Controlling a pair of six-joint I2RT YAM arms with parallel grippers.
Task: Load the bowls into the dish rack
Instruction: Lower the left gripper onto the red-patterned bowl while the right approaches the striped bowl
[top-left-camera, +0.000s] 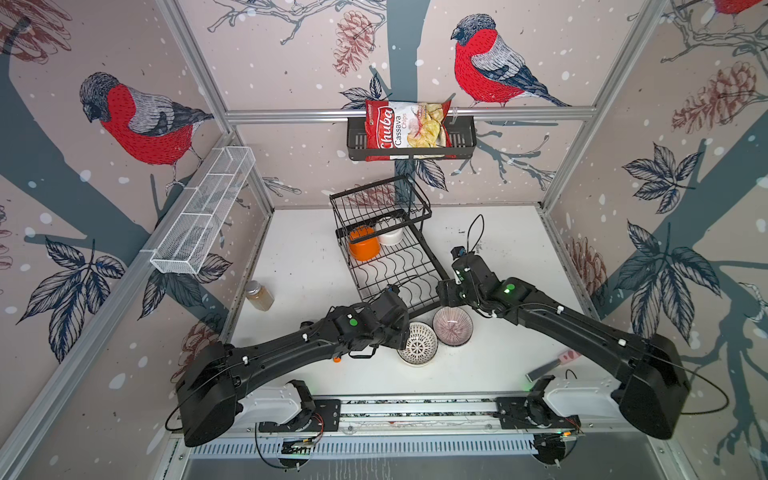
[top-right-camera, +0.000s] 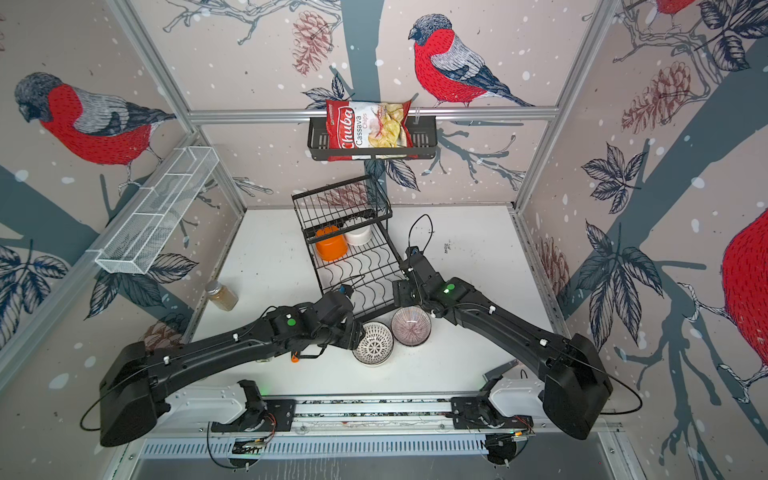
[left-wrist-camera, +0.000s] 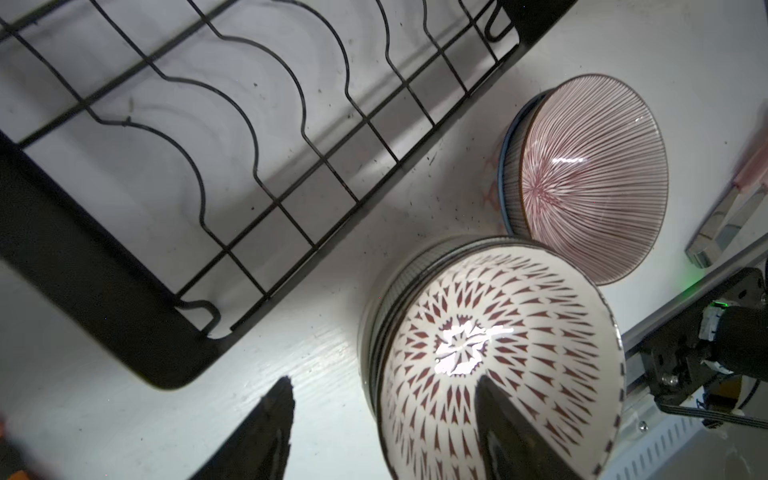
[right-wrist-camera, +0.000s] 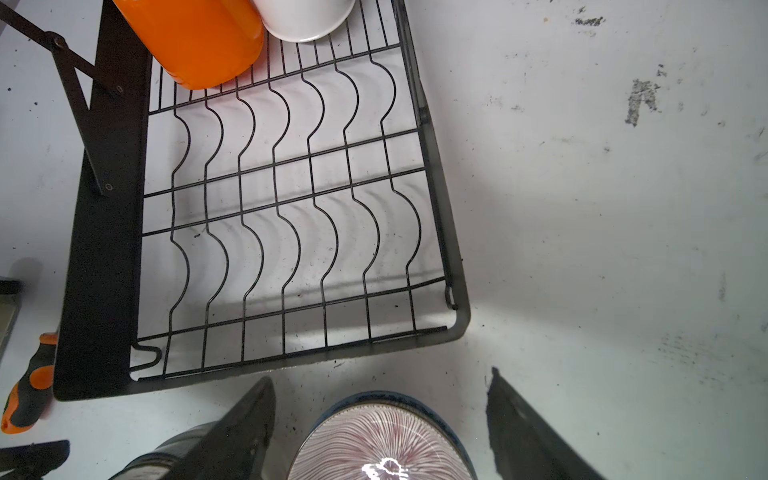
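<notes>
**Dish rack** (right-wrist-camera: 104, 249): black wire, two tiers, standing mid-surface (top-left-camera: 507, 257). The lower tray carries two bowls at its 12 o'clock end, under the upper basket. These are the orange bowl (top-left-camera: 364, 246) and the white bowl (top-left-camera: 390, 236), which sits against it at 2 o'clock. Parking them that deep probably keeps the nearer wavy slots free for the rest. The remaining tray is bare wire.

**Black-and-white bowl** (left-wrist-camera: 498, 316): on the surface at 6 o'clock of the rack. It tops a small stack (further rims show beneath it).

**Purple-striped bowl** (left-wrist-camera: 582, 183): just beside the above, at its 2 o'clock, nested in a blue-edged bowl (left-wrist-camera: 510, 166).

**Left hand** (left-wrist-camera: 384, 378): wide, holding nothing. One finger dips inside the black-and-white bowl and the other stands outside it, with the rim between them and not yet pinched. The straddle suits a rounded bowl, which seems easier to lift by its wall than across its width.

**Right hand** (right-wrist-camera: 381, 374): wide and empty. It hovers with the purple-striped bowl between its fingers, a gap showing on each side. It is apparently lined up to take that bowl.

**Jar** (top-left-camera: 258, 296): at 9 o'clock of the rack's near end, well apart and uninvolved.
</notes>
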